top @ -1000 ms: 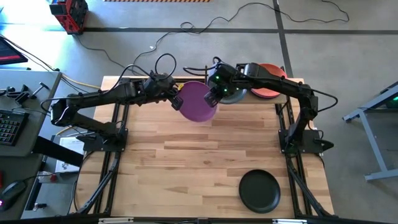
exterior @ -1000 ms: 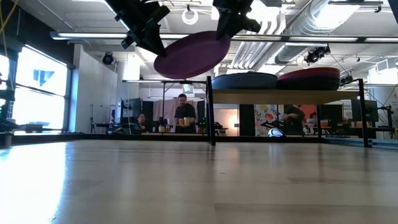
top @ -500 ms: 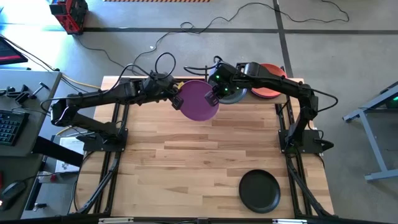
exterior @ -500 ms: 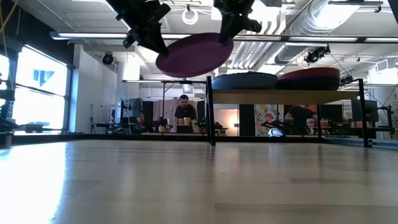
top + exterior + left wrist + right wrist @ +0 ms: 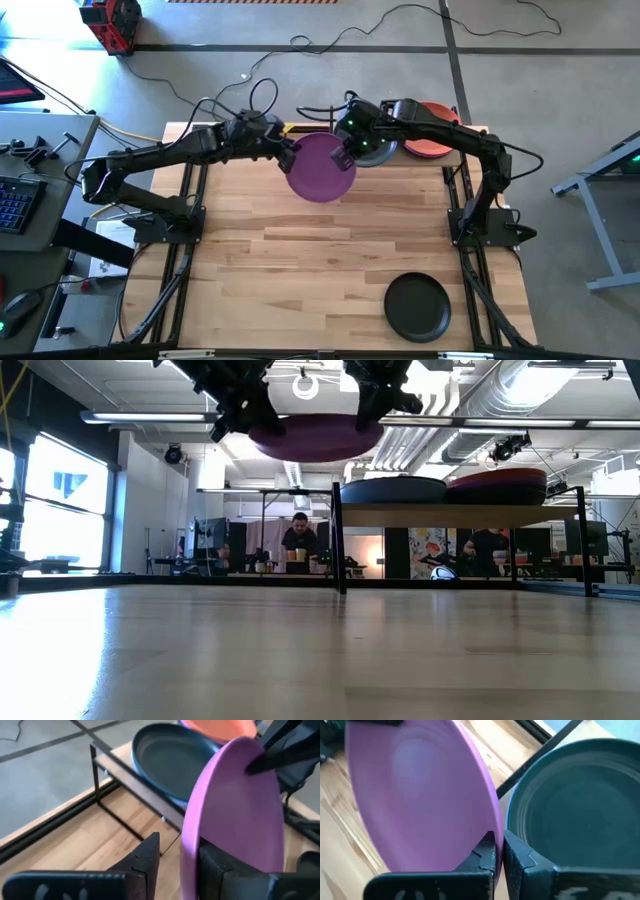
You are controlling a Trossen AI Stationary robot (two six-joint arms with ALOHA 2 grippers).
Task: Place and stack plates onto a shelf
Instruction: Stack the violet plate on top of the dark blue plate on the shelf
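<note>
A purple plate (image 5: 322, 168) hangs in the air near the table's far edge, about level in the low view (image 5: 315, 438). My right gripper (image 5: 499, 845) is shut on its rim on the shelf side. My left gripper (image 5: 177, 850) is open, with one finger on each side of the opposite rim; I cannot tell whether it touches. The shelf (image 5: 460, 512) behind carries a dark grey plate (image 5: 378, 150) and an orange plate (image 5: 435, 142), each resting on its base. Another black plate (image 5: 417, 307) lies flat on the table at the near right. My right gripper pinches the purple plate's rim (image 5: 492, 827) between its two fingers, one on the hollow upper face and one on the underside. The fingers slant down from the far right side. The plate is lifted clear of the table and shelf and sticks out toward the left gripper.
The shelf's dark upright posts (image 5: 337, 540) stand, in the low view, one below the right part of the hanging plate and one far to its right. Cables lie on the floor beyond the far edge. Bare wooden table top (image 5: 300, 260) stretches from under the plate to the near edge.
The purple plate has tipped from a slant, with its left side low, to about level, and has risen slightly. My left gripper has turned at the wrist and moved up a little beside the rim.
</note>
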